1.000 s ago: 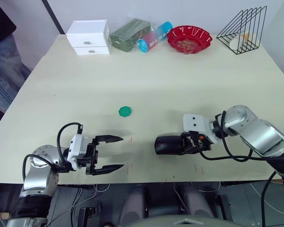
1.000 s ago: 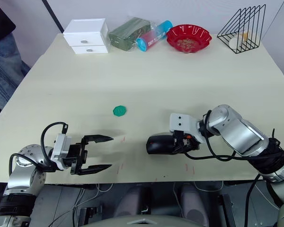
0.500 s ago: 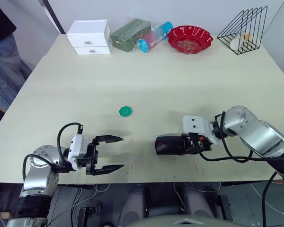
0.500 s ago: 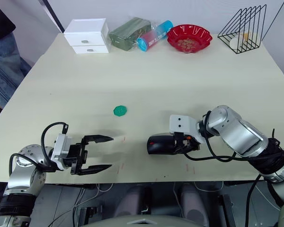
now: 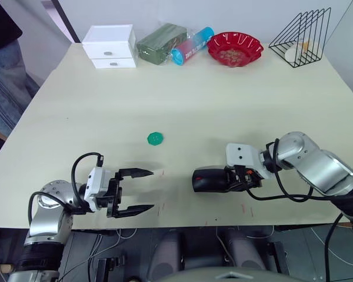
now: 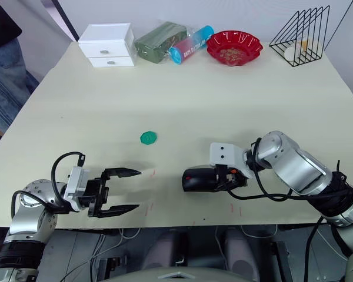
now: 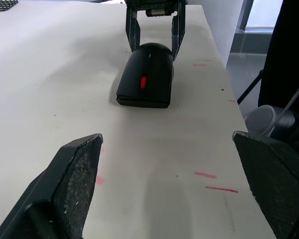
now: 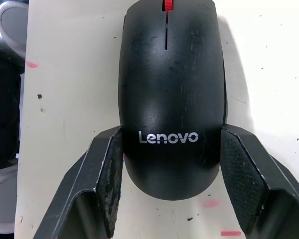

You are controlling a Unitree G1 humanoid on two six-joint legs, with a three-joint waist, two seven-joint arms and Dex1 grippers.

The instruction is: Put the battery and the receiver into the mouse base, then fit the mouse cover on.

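A: Left tool (image 5: 142,190), spread wide and empty, is noted left of the mouse cover (image 5: 210,179); the cover lies seated on the tabletop (image 5: 182,94).

B: Right tool (image 8: 167,174) brackets its rear. Poorly latched, the cover could be dragged off during withdrawal.

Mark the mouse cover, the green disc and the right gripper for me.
mouse cover (image 8: 170,94): right wrist view, middle of its black top.
green disc (image 5: 156,138): left eye view, its centre.
right gripper (image 8: 172,154): right wrist view, midway between the fingertips flanking the mouse's rear.

2 head cams look down; both wrist cams share the mouse cover (image 8: 170,94), R closest.
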